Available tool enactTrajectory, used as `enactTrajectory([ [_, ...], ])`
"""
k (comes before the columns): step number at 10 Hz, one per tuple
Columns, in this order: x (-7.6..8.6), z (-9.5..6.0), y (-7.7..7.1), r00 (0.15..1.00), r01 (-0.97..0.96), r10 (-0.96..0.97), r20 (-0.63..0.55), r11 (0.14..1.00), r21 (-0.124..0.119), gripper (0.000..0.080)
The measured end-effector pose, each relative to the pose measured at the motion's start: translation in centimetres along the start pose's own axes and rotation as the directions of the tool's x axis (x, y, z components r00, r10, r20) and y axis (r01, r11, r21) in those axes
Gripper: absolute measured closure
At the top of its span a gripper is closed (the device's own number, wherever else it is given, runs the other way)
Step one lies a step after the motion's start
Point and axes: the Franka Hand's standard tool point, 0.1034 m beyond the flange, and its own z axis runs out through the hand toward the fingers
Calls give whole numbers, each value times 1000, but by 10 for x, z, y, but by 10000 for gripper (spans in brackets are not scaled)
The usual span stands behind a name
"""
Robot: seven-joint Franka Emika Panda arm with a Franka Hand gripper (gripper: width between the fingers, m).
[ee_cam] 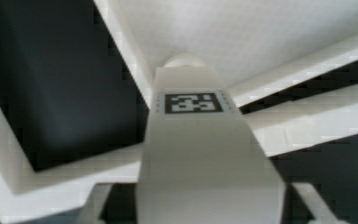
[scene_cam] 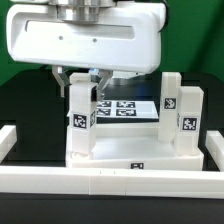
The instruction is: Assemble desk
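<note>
The white desk panel [scene_cam: 130,150] lies flat on the black table. A white square leg [scene_cam: 82,120] with tags stands upright at its corner on the exterior view's left. Two more legs [scene_cam: 188,118] stand at the right corners. My gripper [scene_cam: 80,82] hangs over the left leg's top, one finger on each side. In the wrist view the tagged leg [ee_cam: 197,140] runs between my fingers [ee_cam: 105,200]. The gripper [ee_cam: 206,205] is closed on the leg. The panel [ee_cam: 247,40] lies below.
The marker board [scene_cam: 120,107] lies on the table behind the panel. A long white rail [scene_cam: 110,185] runs across the front, with side rails at left [scene_cam: 8,140] and right [scene_cam: 215,145]. The big white robot hand [scene_cam: 85,40] fills the top of the exterior view.
</note>
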Motion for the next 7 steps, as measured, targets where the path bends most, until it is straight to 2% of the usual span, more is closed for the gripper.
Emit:
enactTrajectory([
  [3, 1, 1, 9, 948, -318, 318, 12, 948, 8, 509],
  [5, 1, 2, 11, 867, -498, 498, 14, 867, 6, 509],
  [7, 1, 2, 10, 740, -672, 672, 16, 740, 4, 509],
])
